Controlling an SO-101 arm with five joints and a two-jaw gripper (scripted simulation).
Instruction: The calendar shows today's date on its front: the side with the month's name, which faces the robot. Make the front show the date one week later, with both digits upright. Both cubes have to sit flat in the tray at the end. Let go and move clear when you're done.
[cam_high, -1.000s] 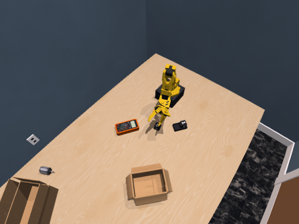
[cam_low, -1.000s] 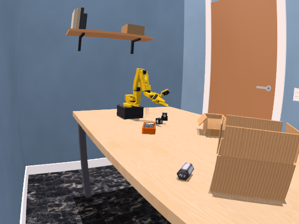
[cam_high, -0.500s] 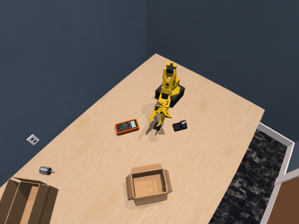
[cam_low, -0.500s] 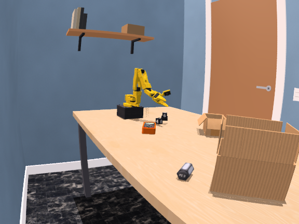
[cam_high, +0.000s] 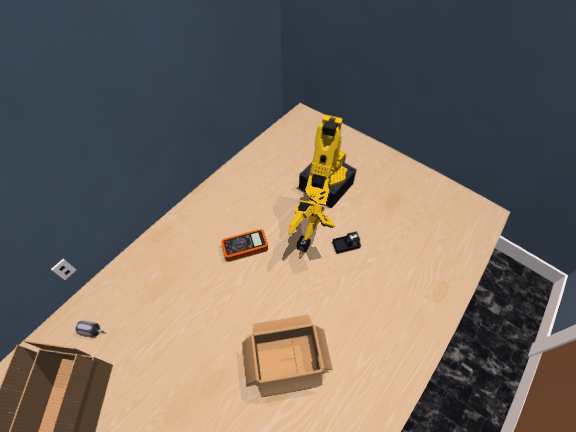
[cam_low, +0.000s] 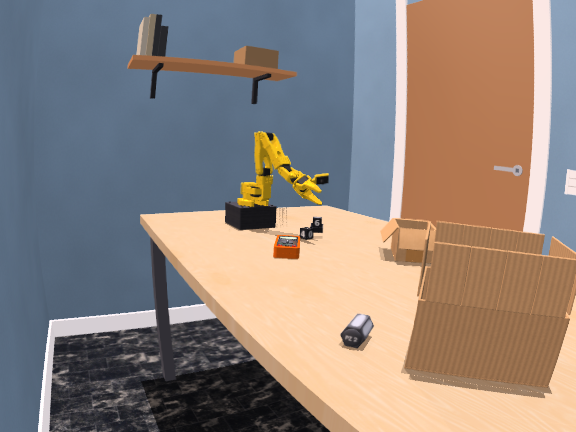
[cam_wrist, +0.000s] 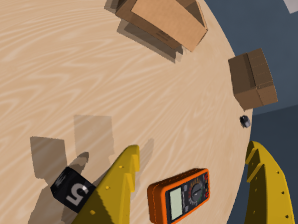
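On the counter (cam_high: 200, 295) (cam_low: 280, 280) (cam_wrist: 60, 75), one cube (cam_high: 303, 244) (cam_low: 306, 233) (cam_wrist: 72, 190) lies outside the tray (cam_high: 342, 245); the other (cam_high: 353, 238) (cam_low: 317, 223) sits in it. The tool (cam_high: 300, 235) (cam_low: 320, 196) (cam_wrist: 192, 150) hangs above, spread partway, holding nothing. Filling the tray and setting the date seemingly remain.

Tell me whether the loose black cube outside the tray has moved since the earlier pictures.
No. The loose cube keeps its place beside the orange multimeter in the exterior view.
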